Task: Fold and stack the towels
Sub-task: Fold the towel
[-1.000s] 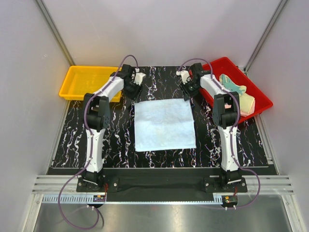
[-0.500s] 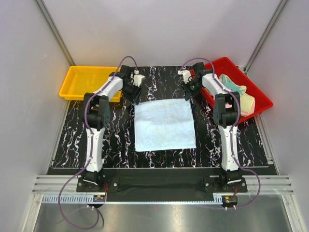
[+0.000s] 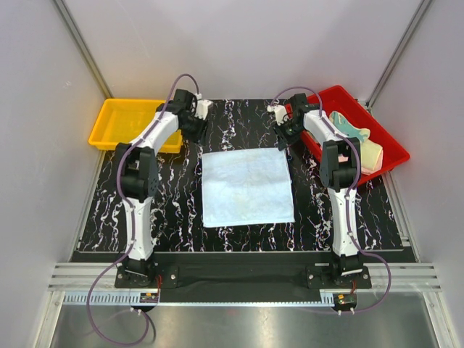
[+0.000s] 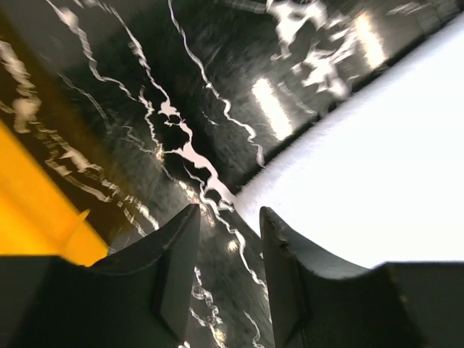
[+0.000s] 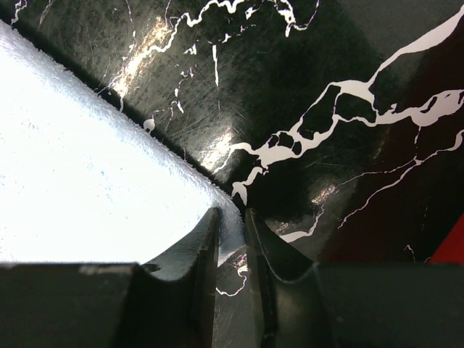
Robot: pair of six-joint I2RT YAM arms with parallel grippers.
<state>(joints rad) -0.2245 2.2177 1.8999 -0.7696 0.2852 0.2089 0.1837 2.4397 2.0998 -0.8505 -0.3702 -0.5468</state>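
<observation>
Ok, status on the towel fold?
Light blue towel flat, unfolded. Left gripper open, beside its far-left corner. Right gripper open, narrow, straddling far-right corner. Nothing obstructing.

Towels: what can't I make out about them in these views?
Top view: the pile in the red bin sits partly behind the right arm; count unclear.
Right wrist view: the blue towel is blown out white; whether the right gripper pinches its corner is unclear.
Left wrist view: same towel, glare-white and cut off by the frame edge.

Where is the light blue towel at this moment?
In the top view, the light blue towel lies flat on the table, between the left arm and right arm, left of the red tray.
</observation>
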